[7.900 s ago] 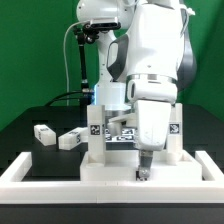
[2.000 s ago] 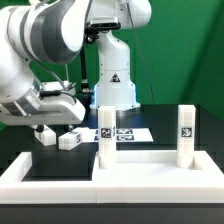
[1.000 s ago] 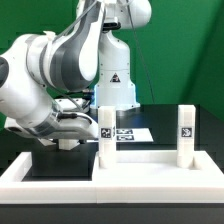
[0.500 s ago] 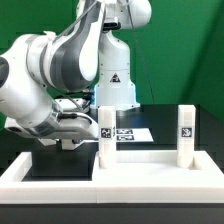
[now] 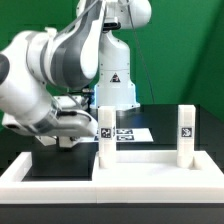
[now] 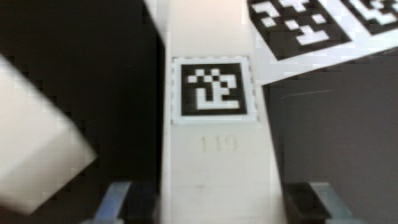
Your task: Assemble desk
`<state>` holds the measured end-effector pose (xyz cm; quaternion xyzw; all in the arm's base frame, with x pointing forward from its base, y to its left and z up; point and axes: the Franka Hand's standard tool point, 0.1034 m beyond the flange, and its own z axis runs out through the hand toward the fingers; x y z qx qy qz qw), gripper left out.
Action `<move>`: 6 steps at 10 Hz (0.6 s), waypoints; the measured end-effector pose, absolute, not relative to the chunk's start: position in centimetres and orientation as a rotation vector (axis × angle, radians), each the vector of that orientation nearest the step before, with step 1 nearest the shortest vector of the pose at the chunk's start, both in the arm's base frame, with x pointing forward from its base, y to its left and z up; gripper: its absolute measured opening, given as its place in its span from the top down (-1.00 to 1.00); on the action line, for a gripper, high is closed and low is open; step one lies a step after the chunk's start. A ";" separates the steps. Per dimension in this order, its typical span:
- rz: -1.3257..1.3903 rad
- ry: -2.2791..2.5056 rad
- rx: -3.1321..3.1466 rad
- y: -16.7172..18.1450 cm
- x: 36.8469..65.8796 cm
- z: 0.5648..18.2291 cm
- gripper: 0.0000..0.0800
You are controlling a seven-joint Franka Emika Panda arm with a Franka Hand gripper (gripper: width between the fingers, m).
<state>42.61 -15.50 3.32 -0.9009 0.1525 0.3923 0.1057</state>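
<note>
The white tabletop panel (image 5: pixel 150 166) lies at the front with two leg blocks standing upright on it, one (image 5: pixel 105 136) near its left corner and one (image 5: pixel 185 130) near its right. My gripper (image 5: pixel 66 139) is low over the black table on the exterior view's left. In the wrist view a loose white leg block (image 6: pixel 217 150) with a black-and-white tag lies lengthwise between my fingers (image 6: pixel 116 200). My gripper (image 6: pixel 217 205) is closed on the leg, with both fingers against its sides. The arm hides this leg in the exterior view.
The low white U-shaped border wall (image 5: pixel 30 172) runs around the tabletop. The marker board (image 5: pixel 128 134) lies behind it and shows in the wrist view (image 6: pixel 320 30). Another white part (image 6: pixel 36 130) lies beside the leg I hold. The robot base (image 5: pixel 115 75) stands behind.
The arm has left the tabletop, swung to the exterior view's left and come down over the loose legs. Over the last second it has risen only slightly.
</note>
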 end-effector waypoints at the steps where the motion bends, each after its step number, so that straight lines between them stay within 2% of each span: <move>1: 1.115 0.412 -2.683 -15.4 44.1 5.7 0.28; 3: 1.036 0.396 -2.693 -14.8 46.4 10.8 0.27; 4: 0.982 0.388 -2.720 -14.7 46.9 11.5 0.27; 6: 0.799 0.404 -2.804 -14.8 47.0 10.9 0.27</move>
